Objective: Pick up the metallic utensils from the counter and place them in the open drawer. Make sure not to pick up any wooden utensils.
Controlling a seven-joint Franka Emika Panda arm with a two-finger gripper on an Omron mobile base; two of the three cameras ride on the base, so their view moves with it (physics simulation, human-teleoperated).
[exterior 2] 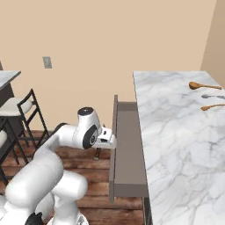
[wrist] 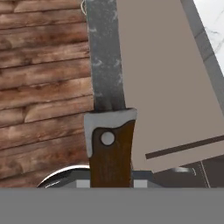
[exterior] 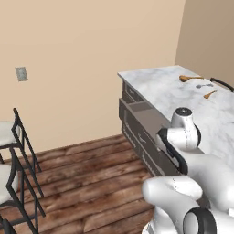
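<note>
Marble first: I see the long white counter with grey veins point(exterior 2: 176, 145) running along the right of my right base view, on its grey-brown base. Beside it, the wide grey-brown box drawer point(exterior 2: 128, 149) stands pulled out over the plank floor, with nothing visible in its flat bottom. My white arm reaches low beside the drawer's front panel. At the counter's far end lie a broad-bowled orange-brown wooden spoon point(exterior 2: 200, 85), a short silver-grey spoon point(exterior 2: 212, 96) just in front of it, and a thin orange-brown wooden spoon point(exterior 2: 212, 107) nearest me, all well apart from the drawer. Through the hand view, my gripper point(wrist: 110, 181) has its fingers narrowed on a knife-like utensil with a dark wooden handle and a mottled grey metal blade point(wrist: 106, 78), which hangs along the drawer's front edge.
</note>
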